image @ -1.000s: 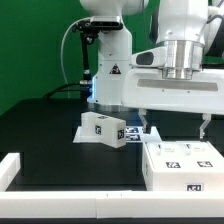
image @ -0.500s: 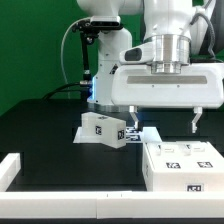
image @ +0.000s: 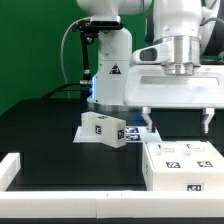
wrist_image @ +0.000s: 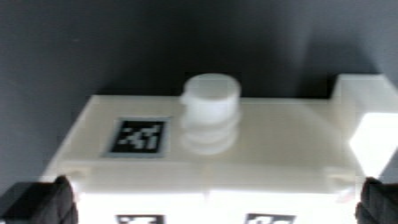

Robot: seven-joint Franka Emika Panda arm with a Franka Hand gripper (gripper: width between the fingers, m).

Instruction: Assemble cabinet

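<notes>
Since the jaws stand fully wide with nothing between them, I read this as the approach for a first grasp on the cabinet body, not a join.

Exterior view: gripper [image: 178, 126] hangs just above the cabinet body [image: 182, 160] without touching it, its two fingers spread toward the body's two ends. The body lies flat with its tagged face up. Its long axis seems to run along the line from finger to finger, though its end at the exterior view's right is cut off by the frame. A small tagged block [image: 104, 128] sits outside the finger at the exterior view's left, well apart from the body, on the marker board [image: 82, 136].

Wrist view: gripper [wrist_image: 210, 200] is centred over the body [wrist_image: 214, 150], and the dark fingers [wrist_image: 39, 200] are just outside its edges. A short white peg [wrist_image: 210, 100] sticks out sideways from the side face ahead of the jaws, with one tag [wrist_image: 137, 135] beside it. A raised part shows at one end, but I can't tell what it is.

Next move, my call: descend straight and keep the peg clear. The span looks marginal for this width, so check alignment before closing. Rotating to grip across the short axis may be safer.
</notes>
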